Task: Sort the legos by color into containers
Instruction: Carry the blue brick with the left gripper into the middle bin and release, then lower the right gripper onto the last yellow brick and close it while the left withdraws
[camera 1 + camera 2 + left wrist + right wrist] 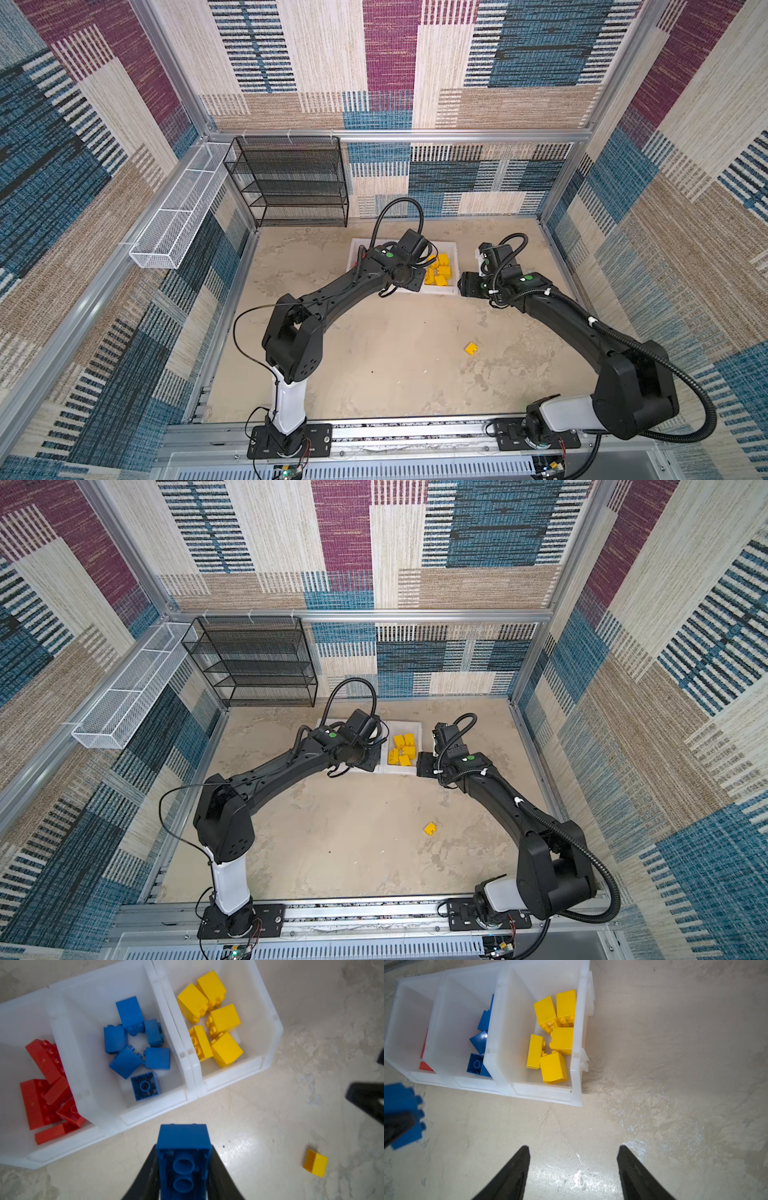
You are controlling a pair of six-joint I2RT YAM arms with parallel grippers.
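Three white containers stand in a row. The left one (52, 1153) holds red legos (43, 1095), the middle one (153, 1105) blue legos (133, 1039), the right one (234, 1076) yellow legos (216, 1020). My left gripper (184, 1167) is shut on a blue lego (182, 1136), underside towards the camera, above the table just in front of the middle container. That same blue lego (400, 1105) shows in the right wrist view. My right gripper (573, 1153) is open and empty over bare table, near the yellow container's front corner. One yellow lego (471, 348) lies loose on the table.
A black mesh shelf (291, 183) stands against the back wall at the left. A long white wire basket (178, 208) hangs on the left wall. Aluminium frame rails and patterned walls enclose the table. The two arms nearly meet in front of the containers.
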